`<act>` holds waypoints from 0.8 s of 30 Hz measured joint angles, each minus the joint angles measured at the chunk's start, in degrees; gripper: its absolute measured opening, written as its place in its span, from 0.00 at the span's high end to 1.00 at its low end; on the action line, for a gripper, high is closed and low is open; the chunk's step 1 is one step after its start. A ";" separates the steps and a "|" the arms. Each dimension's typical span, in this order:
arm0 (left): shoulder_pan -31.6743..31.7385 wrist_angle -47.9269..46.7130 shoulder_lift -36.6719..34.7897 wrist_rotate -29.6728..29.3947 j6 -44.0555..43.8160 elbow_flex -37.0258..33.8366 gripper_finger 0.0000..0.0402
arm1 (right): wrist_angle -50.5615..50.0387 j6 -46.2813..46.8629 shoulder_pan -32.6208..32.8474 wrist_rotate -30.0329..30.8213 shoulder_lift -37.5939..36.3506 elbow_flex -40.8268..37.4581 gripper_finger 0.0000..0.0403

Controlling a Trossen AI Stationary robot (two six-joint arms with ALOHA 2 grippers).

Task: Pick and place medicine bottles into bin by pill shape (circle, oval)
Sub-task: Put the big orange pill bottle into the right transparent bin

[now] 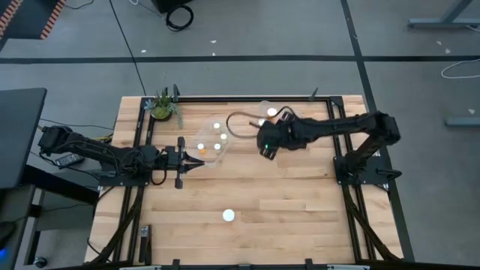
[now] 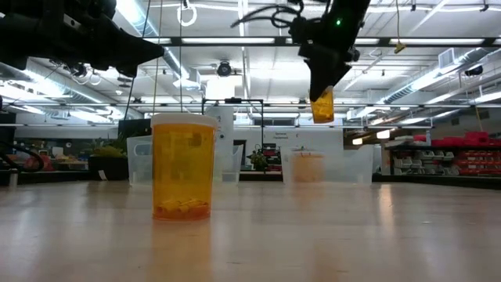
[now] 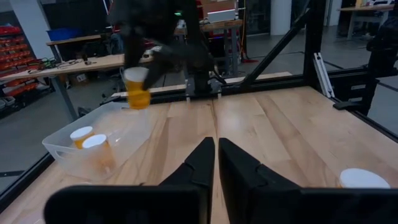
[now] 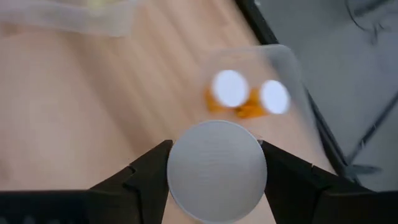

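My right gripper is shut on an amber medicine bottle with a white cap, held high above the table's middle, near a clear bin. That bin holds two white-capped bottles. A second clear bin to the left holds several bottles. One bottle stands upright on its base on the table near the front; it also shows in the low view. My left gripper is shut and empty, level above the table beside the left bin's near corner. My right gripper pinches the bottle by the rim of its white cap, one finger on each side. The fingers come from above and point down. The bottle hangs roughly upright below them, its amber body lifted clear of the table.
A green potted plant stands at the table's far left corner. A dark cable loops between the two bins. Black frame rails run along the table's left, right and far edges. Bare wood lies around the front bottle.
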 joint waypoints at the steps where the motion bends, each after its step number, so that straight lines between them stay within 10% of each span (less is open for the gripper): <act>1: 0.00 0.00 0.00 0.00 0.00 0.00 0.93 | -0.02 0.00 -1.25 0.07 -0.06 0.00 0.43; 24: -0.01 0.01 0.00 0.00 0.00 0.00 0.93 | 0.36 5.56 -22.30 -3.32 -0.15 -3.55 0.43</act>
